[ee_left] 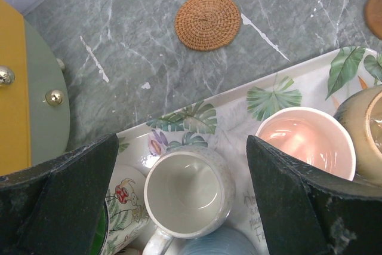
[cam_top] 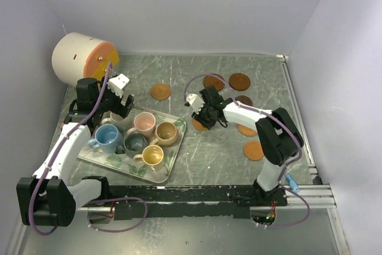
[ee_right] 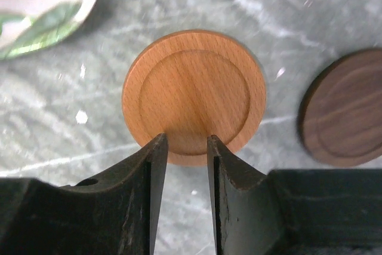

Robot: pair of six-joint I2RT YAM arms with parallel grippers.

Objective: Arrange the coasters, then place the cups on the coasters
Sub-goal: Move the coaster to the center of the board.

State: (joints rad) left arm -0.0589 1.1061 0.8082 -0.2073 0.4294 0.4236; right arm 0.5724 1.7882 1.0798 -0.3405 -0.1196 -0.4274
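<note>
Meanwhile, the left gripper (ee_left: 182, 143) gapes wide over a white ceramic cup (ee_left: 188, 194) on the leaf-print rectangular tray (ee_left: 280, 95). Beside that tray, the right gripper's (ee_right: 185, 143) narrowed jaws straddle a light round wooden coaster's (ee_right: 194, 88) edge; grasp unclear.

Grey table (cam_top: 209, 147) with coasters (cam_top: 160, 91) and tray (cam_top: 158, 171)

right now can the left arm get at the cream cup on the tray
Probably yes: the left gripper is open directly above the cream cup, nothing between them, though the pink cup sits close beside it.
</note>
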